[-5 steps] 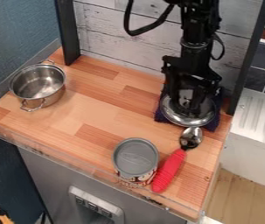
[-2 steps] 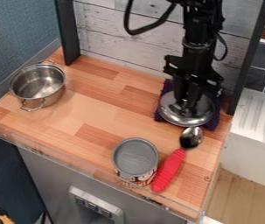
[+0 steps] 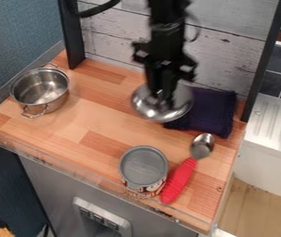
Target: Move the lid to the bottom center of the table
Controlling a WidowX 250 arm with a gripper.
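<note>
The lid [image 3: 145, 107] is held in the claw [image 3: 162, 98] towards two o'clock on the bench [image 3: 62, 132], partly in front of the dark cloth [image 3: 209, 110]; the grasp seems done, while the carry to six o'clock and the release are left

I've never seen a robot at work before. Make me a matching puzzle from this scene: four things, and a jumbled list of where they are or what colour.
1. Lid
2. Pot
3. Cloth
4. Spoon

A. Dark purple
B. Red-handled, beside the can
C. Held by the black gripper
D. Farthest left in the picture

Pairs: 1-C, 2-D, 3-A, 4-B
</note>
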